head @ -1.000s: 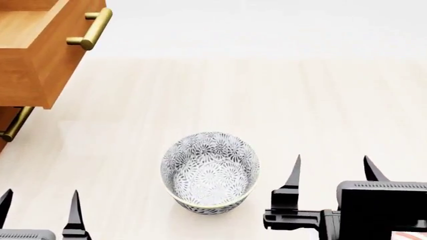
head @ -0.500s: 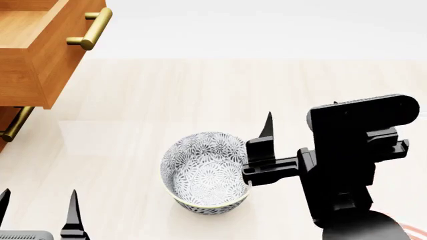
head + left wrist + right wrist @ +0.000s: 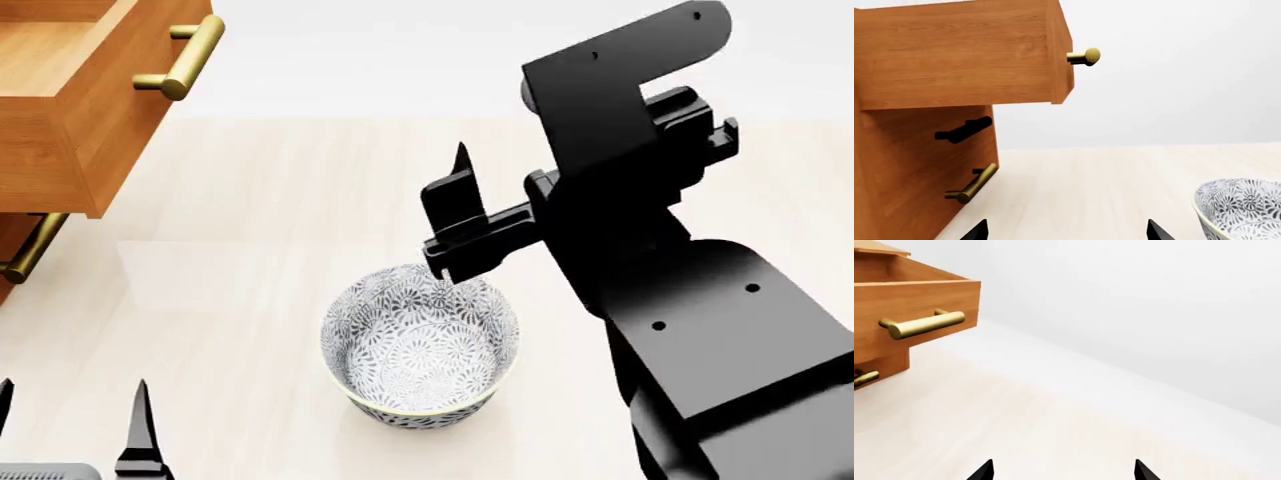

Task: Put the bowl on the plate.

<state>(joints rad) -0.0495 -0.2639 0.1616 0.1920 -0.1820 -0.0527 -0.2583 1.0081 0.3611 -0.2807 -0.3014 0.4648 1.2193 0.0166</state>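
Note:
The bowl (image 3: 420,345), white with a dense grey-blue floral pattern, stands upright on the pale table near the front; its rim also shows in the left wrist view (image 3: 1237,210). My right arm is raised above the bowl's far right side, and one of its black fingers (image 3: 461,185) points up and away from the bowl. The right gripper (image 3: 1064,470) is open with only bare table between its tips. At the near left, beside the bowl, my left gripper (image 3: 70,425) (image 3: 1067,231) is open and empty. The plate is out of view.
A wooden cabinet stands at the far left with its top drawer (image 3: 74,110) pulled out over the table, brass handle (image 3: 187,58) forward. A lower brass handle (image 3: 27,250) sits beneath it. A white wall (image 3: 1154,300) backs the table.
My right arm has lifted from the near right edge and swung forward and left, its gripper now high above the bowl's far side. The bowl and left gripper have not moved.

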